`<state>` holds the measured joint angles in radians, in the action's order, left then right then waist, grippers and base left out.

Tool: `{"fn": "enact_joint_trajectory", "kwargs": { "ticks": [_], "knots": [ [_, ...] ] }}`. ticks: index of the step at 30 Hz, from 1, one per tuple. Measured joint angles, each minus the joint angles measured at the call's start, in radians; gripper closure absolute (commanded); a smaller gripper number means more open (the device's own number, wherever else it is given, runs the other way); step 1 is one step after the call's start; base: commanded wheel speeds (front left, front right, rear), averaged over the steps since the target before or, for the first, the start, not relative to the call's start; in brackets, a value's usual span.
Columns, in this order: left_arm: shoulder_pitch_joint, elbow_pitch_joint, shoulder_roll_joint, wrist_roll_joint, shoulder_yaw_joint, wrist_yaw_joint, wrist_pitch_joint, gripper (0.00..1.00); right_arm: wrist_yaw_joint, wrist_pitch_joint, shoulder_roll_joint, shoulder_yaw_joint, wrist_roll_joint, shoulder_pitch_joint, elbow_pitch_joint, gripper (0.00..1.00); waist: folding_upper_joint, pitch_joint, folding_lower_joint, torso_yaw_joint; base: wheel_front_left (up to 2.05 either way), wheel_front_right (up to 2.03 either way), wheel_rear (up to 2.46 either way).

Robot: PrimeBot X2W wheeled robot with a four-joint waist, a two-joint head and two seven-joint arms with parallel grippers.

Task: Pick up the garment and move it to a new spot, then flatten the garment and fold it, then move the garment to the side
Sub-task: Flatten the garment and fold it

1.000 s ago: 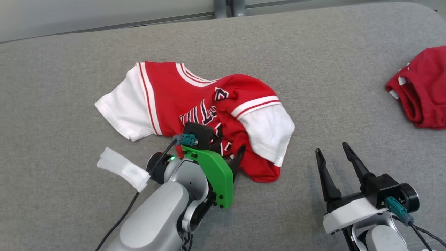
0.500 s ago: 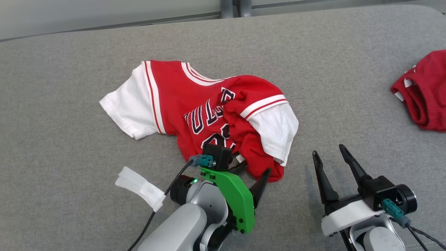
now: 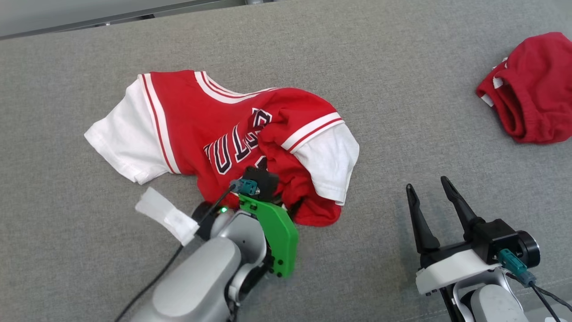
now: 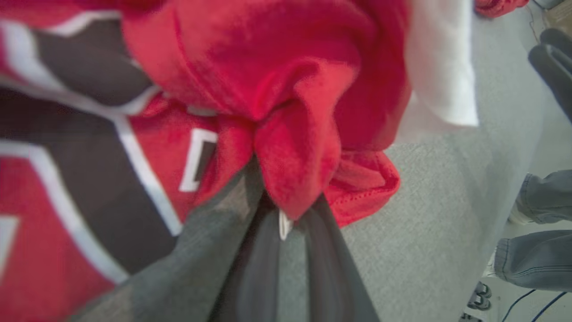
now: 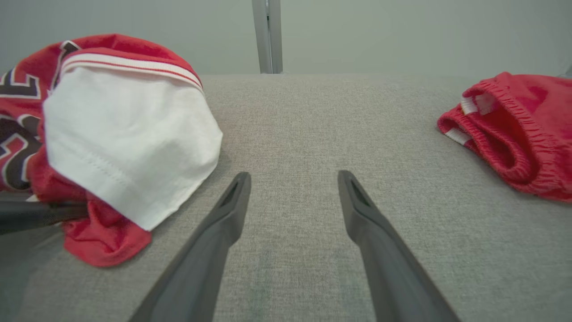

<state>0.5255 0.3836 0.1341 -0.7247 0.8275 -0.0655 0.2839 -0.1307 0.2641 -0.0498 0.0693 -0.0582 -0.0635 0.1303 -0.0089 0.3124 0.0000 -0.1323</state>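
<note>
Two grippers in play, and my left one has the cloth. The jersey [image 3: 223, 125] lies crumpled in the middle of the grey cushion [image 3: 402, 67]. Its long axis runs sleeve to sleeve across the head view, left to right, dipping a little toward the right. The neckline points away from me. The hem [image 3: 317, 214] points toward me and bunches up at the near right corner. One white sleeve [image 3: 120, 143] is spread flat to my left, and the other white sleeve [image 3: 328, 163] is flopped over the red body on the right. Dark lettering with white outlines runs tilted across the chest.

My left gripper [image 4: 286, 214] is right at that near edge, with the green bracket [image 3: 272, 232] over the wrist. In the wrist view my two dark fingers [image 4: 261, 273] are pressed together, a fold of red fabric pinched between the tips. A small white tag [image 4: 284, 226] peeks out at the pinch. The rest of the jersey spreads beyond the tips and off to their left.

My right gripper [image 3: 426, 184] is well apart from the jersey, off to its right and nearer to me, over bare cushion. Its fingers are spread wide with nothing between them. Red shorts [image 3: 527, 89] sit in a heap at the far right, well apart from both grippers. A person's denim-clad legs [image 4: 536, 197] show at the edge of the left wrist view.
</note>
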Motion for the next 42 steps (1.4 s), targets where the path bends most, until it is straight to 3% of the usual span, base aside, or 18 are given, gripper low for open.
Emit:
{"fn": "enact_joint_trajectory", "kwargs": {
  "ticks": [5, 11, 15, 20, 25, 36, 42],
  "knots": [
    [0.107, -0.175, 0.150, 0.053, 0.049, 0.050, 0.188, 1.00, 0.000, 0.000, 0.001, 0.004, -0.041, 0.002, 0.001, 0.00, 0.0000, -0.005, 0.0000, 0.009, 0.00, 0.00, 0.00],
    [0.302, -0.476, 0.378, 0.011, 0.060, 0.129, 0.606, 1.00, 0.000, 0.000, 0.000, 0.036, -0.093, -0.010, 0.008, 0.00, 0.0000, -0.023, 0.0001, 0.015, 0.00, 0.00, 0.00],
    [0.476, -0.581, 0.436, -0.052, 0.030, 0.145, 0.841, 1.00, 0.000, 0.000, 0.001, 0.060, -0.134, -0.035, 0.013, 0.00, 0.0000, -0.029, 0.0000, -0.006, 0.00, 0.00, 0.00],
    [0.680, -0.545, 0.384, -0.062, 0.023, 0.159, 0.973, 1.00, 0.000, 0.000, 0.000, 0.081, -0.180, -0.047, 0.020, 0.00, 0.0000, -0.035, 0.0000, -0.050, 0.00, 0.00, 0.00],
    [0.811, -0.434, 0.296, -0.040, 0.062, 0.179, 1.000, 1.00, 0.000, 0.000, 0.001, 0.090, -0.201, -0.050, 0.024, 0.00, 0.0000, -0.039, 0.0000, -0.109, 0.00, 0.00, 0.00],
    [0.983, -0.193, 0.104, 0.000, 0.060, 0.190, 0.819, 1.00, 0.000, 0.000, 0.000, 0.091, -0.234, -0.032, 0.032, 0.00, 0.0000, -0.051, 0.0000, -0.236, 0.00, 0.00, 0.00],
    [1.043, -0.114, 0.054, 0.024, 0.062, 0.193, 0.698, 1.00, 0.000, 0.000, 0.000, 0.087, -0.234, -0.016, 0.034, 0.00, 0.0000, -0.070, 0.0000, -0.273, 0.00, 0.00, 0.00]
  ]
}}
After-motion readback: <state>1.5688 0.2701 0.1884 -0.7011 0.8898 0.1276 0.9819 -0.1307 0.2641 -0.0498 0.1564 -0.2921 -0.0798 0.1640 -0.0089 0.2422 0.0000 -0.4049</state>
